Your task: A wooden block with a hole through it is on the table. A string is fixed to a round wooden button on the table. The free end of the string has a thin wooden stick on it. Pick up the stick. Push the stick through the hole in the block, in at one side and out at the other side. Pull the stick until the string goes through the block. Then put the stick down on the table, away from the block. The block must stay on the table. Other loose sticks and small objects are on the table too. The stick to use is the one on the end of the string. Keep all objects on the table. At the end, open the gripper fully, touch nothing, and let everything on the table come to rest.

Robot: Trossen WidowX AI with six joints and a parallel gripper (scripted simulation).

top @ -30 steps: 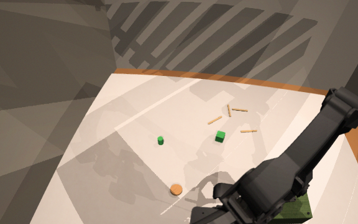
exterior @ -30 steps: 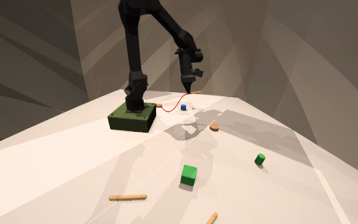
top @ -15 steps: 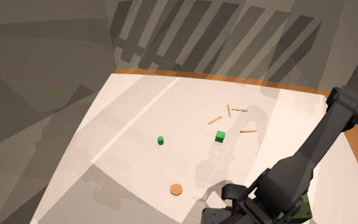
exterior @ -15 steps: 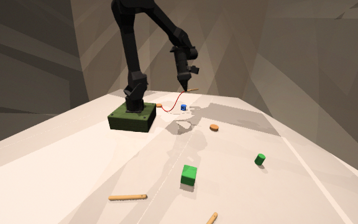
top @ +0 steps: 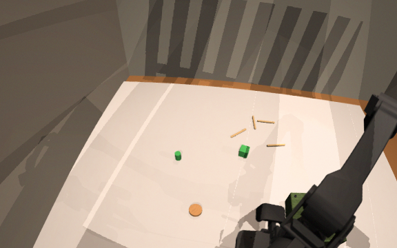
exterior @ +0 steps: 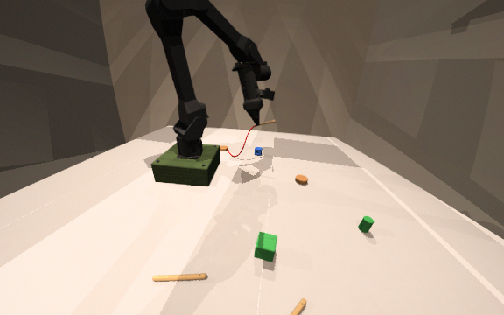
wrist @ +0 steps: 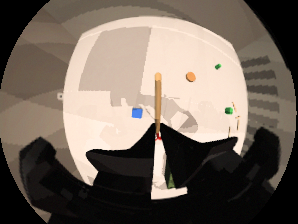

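Note:
My gripper is shut on one end of the wooden stick, high above the table; its fingertips are outside the top view. The stick points away from the fingers, nearly level. The red string hangs from the gripped end in a curve to the orange-brown button beside the robot base. A small blue block stands on the table, lower than the stick and apart from it. A dark hole shows in its face in the exterior view. The string passes beside the block.
A loose orange disc, a green cylinder and a green cube are on the table. Several loose sticks lie beyond the cube, one near it. The green base carries the arm.

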